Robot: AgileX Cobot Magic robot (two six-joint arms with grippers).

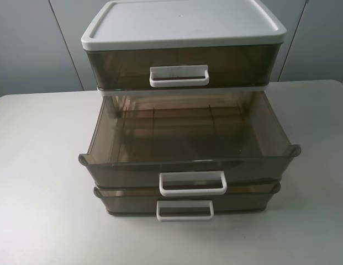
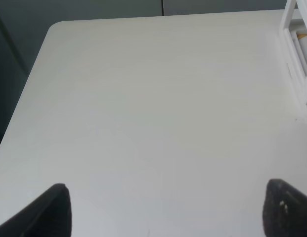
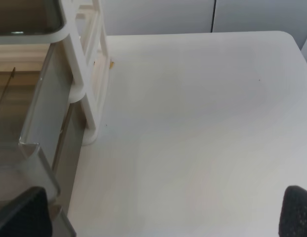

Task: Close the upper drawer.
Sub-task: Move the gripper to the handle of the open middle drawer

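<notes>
The upper drawer (image 1: 188, 163) is smoky brown translucent plastic and stands pulled far out of the middle tier of the cabinet (image 1: 182, 25). It looks empty. Its white loop handle (image 1: 192, 183) faces the table's front. Its side wall and flared corner (image 3: 37, 148) show in the right wrist view. Neither gripper shows in the exterior high view. My left gripper (image 2: 165, 212) is open and empty over bare table, left of the cabinet frame (image 2: 297, 54). My right gripper (image 3: 163, 212) is open and empty, just right of the drawer's front corner.
The top drawer (image 1: 179, 65) is shut. The lowest drawer (image 1: 185, 205) sticks out far under the upper one. The white cabinet frame (image 3: 86, 74) stands on a white table (image 1: 38, 165) with grey wall panels behind.
</notes>
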